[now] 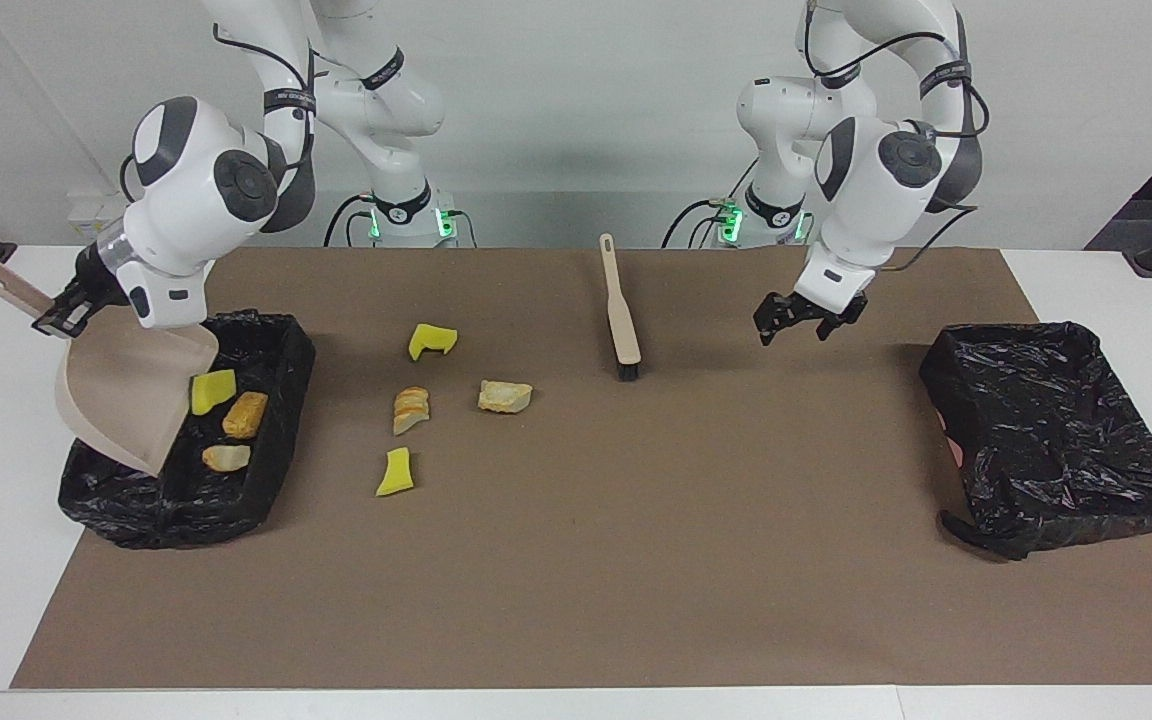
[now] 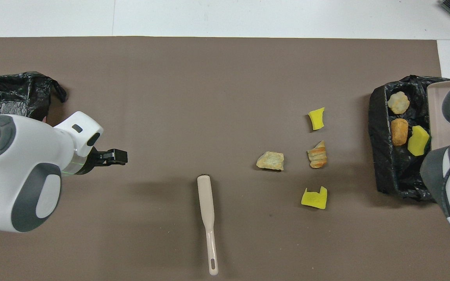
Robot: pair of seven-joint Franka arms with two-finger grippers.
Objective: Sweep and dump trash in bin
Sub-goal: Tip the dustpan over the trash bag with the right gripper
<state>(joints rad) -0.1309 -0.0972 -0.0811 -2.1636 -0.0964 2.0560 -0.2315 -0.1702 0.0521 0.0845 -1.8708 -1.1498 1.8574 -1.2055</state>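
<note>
Yellow and tan trash [image 1: 406, 410] scraps; right jaws grip dustpan [image 1: 121, 395], left jaws released.

Seven small yellow sponge and tan bread scraps [image 1: 504, 396]: four on the brown mat, three inside the black-lined bin [image 1: 276, 455].

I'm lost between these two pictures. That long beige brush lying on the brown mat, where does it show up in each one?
Facing view: the brush lies near the top middle of the mat, bristles pointing down the picture.
Overhead view: the brush lies near the bottom middle, handle end lowest.
Shared landmark: the pale bread chunk is the scrap nearest the brush in both views, toward the right arm's end.
</note>
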